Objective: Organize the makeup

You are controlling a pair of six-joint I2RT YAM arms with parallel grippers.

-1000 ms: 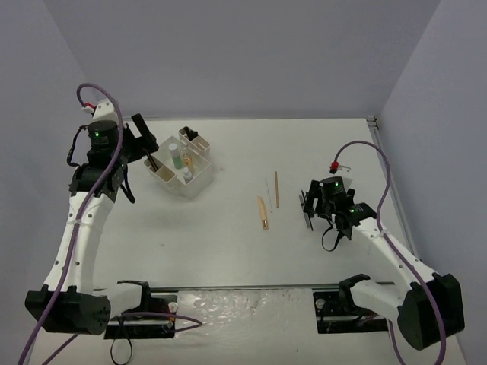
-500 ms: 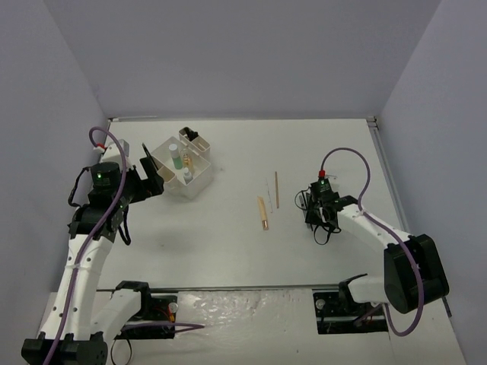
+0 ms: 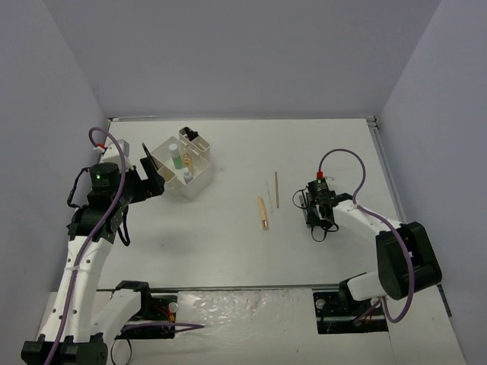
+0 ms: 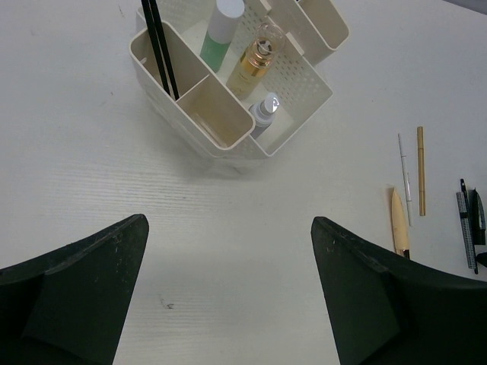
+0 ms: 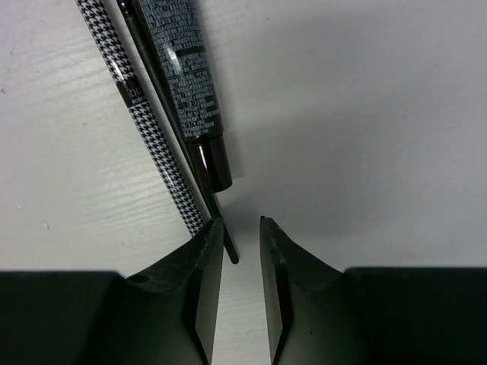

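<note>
The makeup is split between the white box [image 4: 228, 144] and the table. In the box stand a pale green bottle [image 4: 221, 30], a gold bottle [image 4: 255, 65], a grey-lilac bottle [image 4: 264, 114] and two black sticks [image 4: 161, 53]. A tan stick [image 3: 263, 213], a thin brown stick [image 3: 277, 190] and a thin white stick [image 4: 405, 179] lie mid-table. My right gripper [image 5: 242, 222] sits low over a houndstooth pencil [image 5: 144, 114], a thin black stick [image 5: 179, 129] and a black tube [image 5: 190, 84]. Its jaws stand a narrow gap apart, with the thin stick's tip beside the left finger. My left gripper [image 4: 228, 289] hangs wide open, just short of the box.
The box [image 3: 199, 179] stands at the back left of the white table. Grey walls close in three sides. The right arm's cable [image 3: 346, 163] loops above its wrist. Bare tabletop lies between the box and the loose sticks.
The right gripper's jaws have narrowed from wide to a slim gap while the arm settled over the black items. The left gripper has drawn back from beside the box's left edge toward the near side.
</note>
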